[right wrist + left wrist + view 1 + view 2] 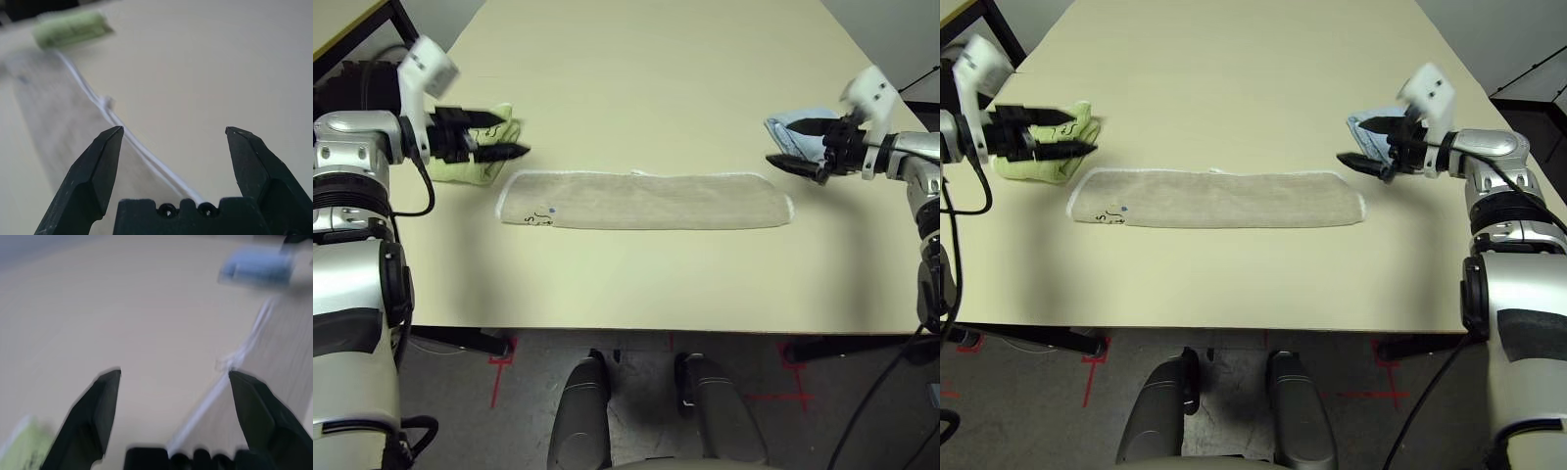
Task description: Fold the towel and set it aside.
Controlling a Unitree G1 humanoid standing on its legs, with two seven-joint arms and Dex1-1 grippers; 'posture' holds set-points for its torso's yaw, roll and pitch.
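The beige towel (646, 201) lies flat across the middle of the table as a long strip, with white edging, a small loop tag on its far edge and a dark mark near its left end. My left gripper (509, 137) hovers open just past the towel's left end, above the table. Past the towel's right end my right gripper (781, 144) also stands open, holding nothing. In the left wrist view the towel's white edge (244, 352) runs between the spread fingers; the right wrist view has the towel (58, 122) stretching away from its open fingers.
A lime-green folded towel (470, 157) lies behind my left gripper at the table's left. A light blue folded towel (803, 132) lies by my right gripper at the right. The tan table (646, 69) stretches bare beyond the strip; its near edge (646, 328) is close below.
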